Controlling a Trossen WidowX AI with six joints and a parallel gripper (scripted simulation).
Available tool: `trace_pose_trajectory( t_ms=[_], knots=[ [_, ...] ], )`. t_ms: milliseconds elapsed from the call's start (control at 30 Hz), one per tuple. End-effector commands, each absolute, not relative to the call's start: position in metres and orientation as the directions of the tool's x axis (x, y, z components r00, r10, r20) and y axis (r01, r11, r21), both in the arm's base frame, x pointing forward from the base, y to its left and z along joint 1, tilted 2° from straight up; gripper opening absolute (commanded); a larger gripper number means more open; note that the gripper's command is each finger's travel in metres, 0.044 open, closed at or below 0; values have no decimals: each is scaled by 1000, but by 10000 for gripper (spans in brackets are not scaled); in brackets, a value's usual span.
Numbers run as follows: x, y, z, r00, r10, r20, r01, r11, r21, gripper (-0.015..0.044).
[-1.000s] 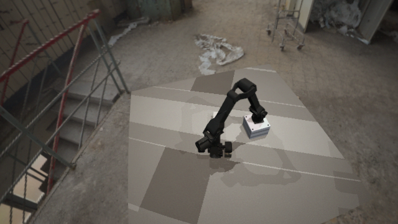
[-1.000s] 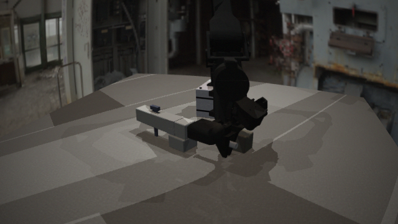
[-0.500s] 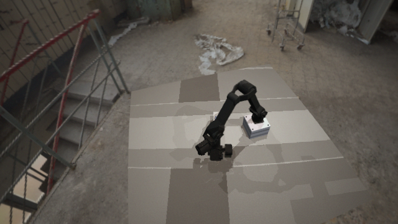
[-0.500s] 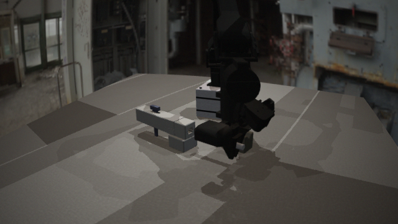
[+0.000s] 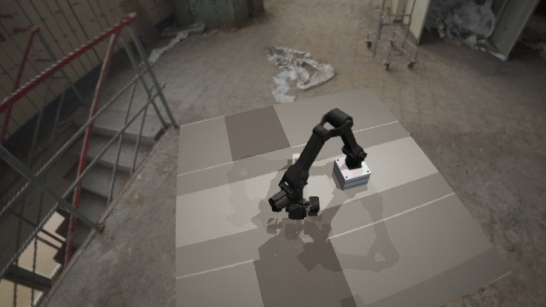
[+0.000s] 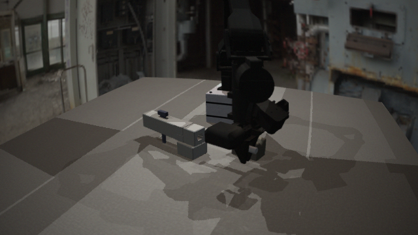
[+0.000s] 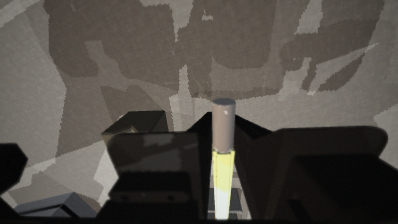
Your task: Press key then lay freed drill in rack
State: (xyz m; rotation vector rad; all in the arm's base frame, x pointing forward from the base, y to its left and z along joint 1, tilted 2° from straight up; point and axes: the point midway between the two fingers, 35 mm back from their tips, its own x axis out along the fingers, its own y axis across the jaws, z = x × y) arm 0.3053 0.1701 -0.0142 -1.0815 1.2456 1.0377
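My gripper (image 6: 245,153) (image 7: 217,116) is shut on the drill, a rod with a grey tip (image 6: 253,149) (image 7: 223,127) and a yellow section (image 7: 222,170). It holds the drill roughly level above the table. The long grey holder (image 6: 163,125) lies left of the gripper in the exterior view, with an open square socket (image 6: 200,137) facing the gripper. The dark blue key (image 6: 162,113) stands on its top, with a blue pin below. The brownish rack (image 6: 261,146) (image 7: 142,120) is close behind the gripper, mostly hidden by it; its slots are hard to make out.
The arm stands on a layered pale box (image 5: 351,175) (image 6: 218,108) at the back. A grey block (image 6: 192,151) supports the holder's socket end. The holder is mostly hidden behind the arm in the top view. Dark arm shadows cover the patterned table (image 5: 384,162).
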Motion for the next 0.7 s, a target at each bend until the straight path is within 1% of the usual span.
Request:
trace_pose_trajectory(
  t_ms=[0,667],
  knots=[
    [305,170,-11,57,7,-998,-979,195,-55,0],
    [302,169,-2,57,7,-998,-979,195,-54,0]
  ],
)
